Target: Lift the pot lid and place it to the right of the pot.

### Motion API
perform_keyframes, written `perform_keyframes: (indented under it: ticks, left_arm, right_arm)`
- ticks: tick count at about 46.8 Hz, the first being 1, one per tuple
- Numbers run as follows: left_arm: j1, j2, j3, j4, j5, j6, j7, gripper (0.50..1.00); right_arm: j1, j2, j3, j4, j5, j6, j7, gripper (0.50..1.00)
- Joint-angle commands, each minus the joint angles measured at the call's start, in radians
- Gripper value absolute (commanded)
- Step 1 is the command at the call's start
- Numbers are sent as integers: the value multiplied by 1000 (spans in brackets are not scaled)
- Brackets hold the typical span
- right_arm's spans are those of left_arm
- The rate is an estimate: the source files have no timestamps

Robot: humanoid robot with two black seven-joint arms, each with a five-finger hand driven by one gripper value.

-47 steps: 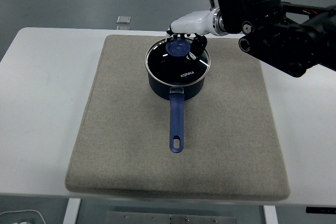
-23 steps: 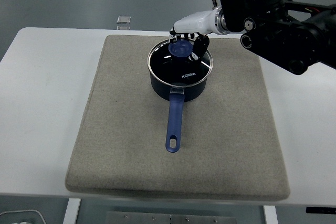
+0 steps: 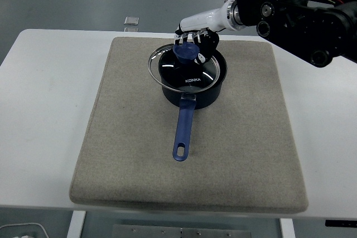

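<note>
One pot lid [image 3: 181, 71], gripped by its blue knob [image 3: 187, 53] and raised clear of the pot [image 3: 194, 90].

The glass lid sits tilted above the dark blue pot, shifted toward the pot's left side so its metal rim overhangs that edge while the pot's right rim shows uncovered. The right hand [image 3: 195, 40] comes in from the upper right, its black fingers [image 3: 207, 42] closed around the knob from above. The pot stands near the far middle of a grey mat [image 3: 139, 154], its long blue handle [image 3: 183, 129] pointing toward the near edge. The mat covers most of the white table [image 3: 44, 110]. A small clear object [image 3: 131, 20] lies beyond the table's far edge.
</note>
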Motion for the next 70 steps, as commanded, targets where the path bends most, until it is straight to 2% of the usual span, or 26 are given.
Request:
perform_keyframes:
  ticks: [1, 10, 23, 37, 45, 51, 56, 70]
  left_arm:
    - [0, 0, 0, 1, 0, 0, -1, 1000]
    - [0, 0, 0, 1, 0, 0, -1, 1000]
    - [0, 0, 0, 0, 0, 0, 1, 1000]
    - [0, 0, 0, 1, 0, 0, -1, 1000]
    - [0, 0, 0, 0, 0, 0, 1, 1000]
    - [-2, 0, 0, 0, 0, 0, 1, 1000]
    - [0, 0, 0, 0, 0, 0, -1, 1000]
    - [0, 0, 0, 1, 0, 0, 1, 1000]
  right_arm:
    - [2, -1, 0, -1, -1, 2, 0, 500]
    - [25, -23, -10, -7, -1, 3, 0, 500]
    - [51, -128, 0, -7, 16, 29, 14, 500]
    - [22, -213, -2, -18, 28, 2, 73, 500]
    - [-25, -250, -11, -36, 25, -43, 72, 500]
    - [-72, -254, -17, -76, 14, -100, 72, 500]
    - [-108, -256, -25, -107, 7, -124, 72, 500]
    - [-137, -231, -168, -144, 5, -241, 73, 500]
